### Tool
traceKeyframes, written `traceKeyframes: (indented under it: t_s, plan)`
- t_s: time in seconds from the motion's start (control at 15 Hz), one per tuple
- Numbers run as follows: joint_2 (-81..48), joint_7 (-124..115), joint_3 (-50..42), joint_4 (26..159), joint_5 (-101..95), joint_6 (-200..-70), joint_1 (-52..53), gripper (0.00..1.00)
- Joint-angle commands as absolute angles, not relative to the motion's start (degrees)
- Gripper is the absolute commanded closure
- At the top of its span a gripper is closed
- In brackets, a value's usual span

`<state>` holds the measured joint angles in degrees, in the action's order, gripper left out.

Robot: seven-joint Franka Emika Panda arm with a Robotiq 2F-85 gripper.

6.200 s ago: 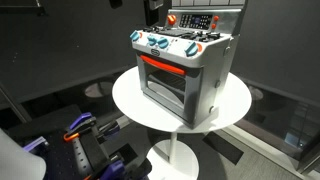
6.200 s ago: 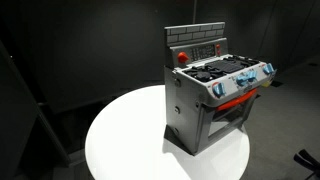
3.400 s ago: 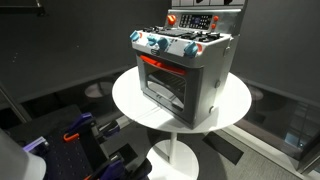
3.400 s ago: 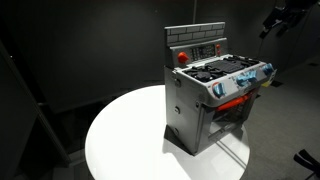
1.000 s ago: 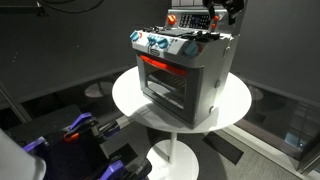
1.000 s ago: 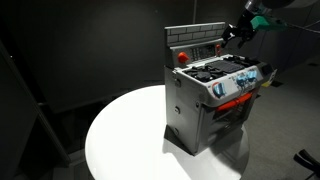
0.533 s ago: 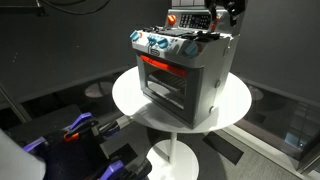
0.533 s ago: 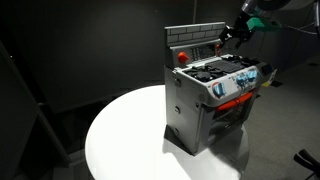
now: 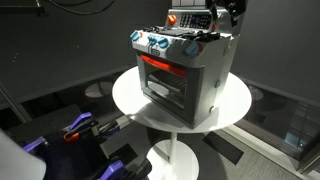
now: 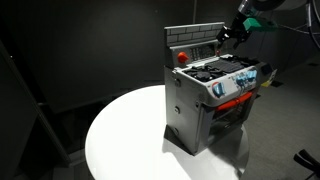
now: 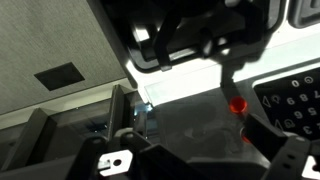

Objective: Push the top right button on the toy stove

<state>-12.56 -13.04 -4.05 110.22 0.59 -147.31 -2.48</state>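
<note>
Gripper at upper corner of toy stove back panel.
Oven door shut, inside seen through the glass. Finger spread: wide. Barely shifted from half a second earlier.

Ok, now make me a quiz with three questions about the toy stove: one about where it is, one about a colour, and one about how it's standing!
1. Where does the toy stove stand?
A) on the floor
B) on a round white table
C) on a shelf

2. What colour is the strip above its glass door?
A) red
B) green
C) yellow

3. How is the stove standing?
A) on its side
B) upside down
C) upright

Answers:
1 B, the white tabletop shows all around its base in both exterior views.
2 A, the band right over the door is bright red.
3 C, its back panel sticks up at the top and its base sits flat on the table.
</note>
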Motion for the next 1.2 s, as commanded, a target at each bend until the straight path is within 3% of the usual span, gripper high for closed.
traceKeyframes:
  t_s: [0.0,1.13]
  plan:
    - [-12.8,-13.7,-4.4,108.3,0.7,-144.9,-2.2,0.00]
    - [5.9,-0.7,-5.4,122.3,-1.5,-120.6,-5.0,0.00]
